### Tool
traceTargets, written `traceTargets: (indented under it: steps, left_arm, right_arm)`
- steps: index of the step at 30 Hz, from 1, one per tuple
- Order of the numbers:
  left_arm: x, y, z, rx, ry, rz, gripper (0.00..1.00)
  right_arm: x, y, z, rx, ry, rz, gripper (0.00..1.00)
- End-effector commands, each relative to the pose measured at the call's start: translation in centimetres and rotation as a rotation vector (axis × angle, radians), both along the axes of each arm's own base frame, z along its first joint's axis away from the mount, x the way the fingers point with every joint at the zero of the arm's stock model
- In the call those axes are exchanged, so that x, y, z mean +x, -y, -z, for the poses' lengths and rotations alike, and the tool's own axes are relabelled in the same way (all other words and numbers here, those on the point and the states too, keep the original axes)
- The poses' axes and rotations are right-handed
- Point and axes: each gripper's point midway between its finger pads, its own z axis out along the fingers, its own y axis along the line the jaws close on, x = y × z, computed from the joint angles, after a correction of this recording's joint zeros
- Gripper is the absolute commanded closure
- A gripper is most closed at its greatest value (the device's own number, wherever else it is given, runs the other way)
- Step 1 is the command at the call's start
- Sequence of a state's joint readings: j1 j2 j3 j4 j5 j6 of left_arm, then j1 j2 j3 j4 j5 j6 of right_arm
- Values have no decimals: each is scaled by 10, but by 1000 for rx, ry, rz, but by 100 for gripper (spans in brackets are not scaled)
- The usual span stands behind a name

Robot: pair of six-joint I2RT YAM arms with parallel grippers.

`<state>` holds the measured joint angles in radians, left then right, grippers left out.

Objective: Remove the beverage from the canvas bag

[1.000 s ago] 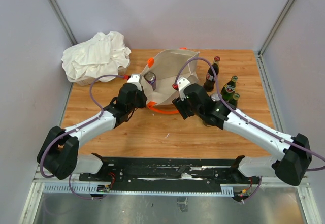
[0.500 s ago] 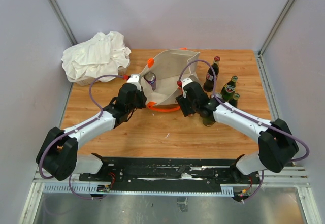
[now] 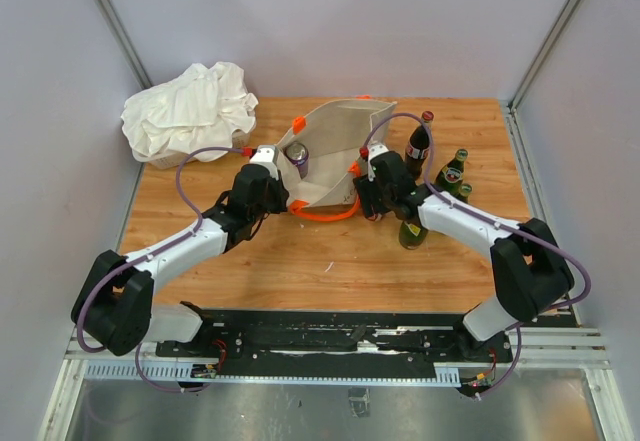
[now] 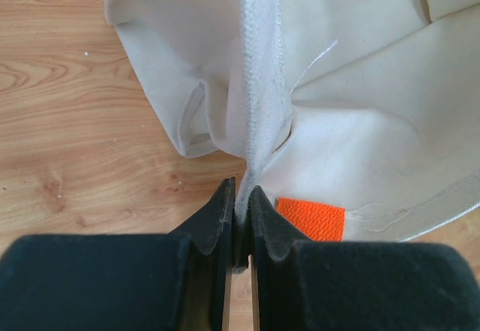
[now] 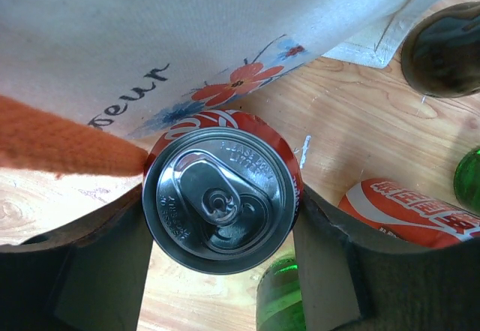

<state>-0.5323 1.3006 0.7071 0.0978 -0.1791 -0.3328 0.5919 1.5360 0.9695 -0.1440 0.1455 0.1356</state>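
Observation:
The beige canvas bag (image 3: 335, 146) with orange handles stands open at mid table. A purple can (image 3: 297, 154) stands inside it at the left end. My left gripper (image 3: 283, 191) is shut on the bag's left rim (image 4: 259, 83), pinching the cloth fold between its fingertips (image 4: 240, 196). My right gripper (image 3: 368, 199) is just in front of the bag's right side, outside it. It is shut on an upright red can (image 5: 222, 200), with the bag's flower print (image 5: 236, 87) right behind it.
A white cloth heap (image 3: 190, 109) lies at the back left. A cola bottle (image 3: 418, 146) and green bottles (image 3: 450, 173) stand right of the bag. A red can (image 5: 409, 211) stands on the table by my right gripper, and a green bottle (image 5: 281, 297) stands under it.
My right gripper has shifted slightly right and toward the bag's right front corner, and that arm's elbow has folded in. The left arm and the bag have not moved.

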Motion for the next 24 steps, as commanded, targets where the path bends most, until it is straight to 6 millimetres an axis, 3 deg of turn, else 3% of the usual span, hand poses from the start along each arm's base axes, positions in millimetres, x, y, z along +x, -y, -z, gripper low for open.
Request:
traceTargets:
  steps: [1,11,13,14,19,22,24]
  left_arm:
    - [7,-4,-2,30,12,-20,87]
    - [12,-3,-2,47,15,-14,87]
    - [13,-3,-1,49,14,-12,87]
    - [13,-2,-1,50,14,-11,87]
    - [15,0,0,53,13,-3,86]
    - [15,0,-1,56,15,-1,86]
    - [15,-1,-1,56,15,-1,86]
  right_arm:
    - [19,4,-6,35,38,46,99]
    - [25,30,-16,-3,58,112,99]
    - [26,32,-16,-6,53,116,95]
    - [26,32,-16,-6,52,118,88]
    - [29,32,-21,-2,54,120,34]
    - [31,31,-28,-5,68,116,17]
    - [32,31,-32,-6,77,114,12]
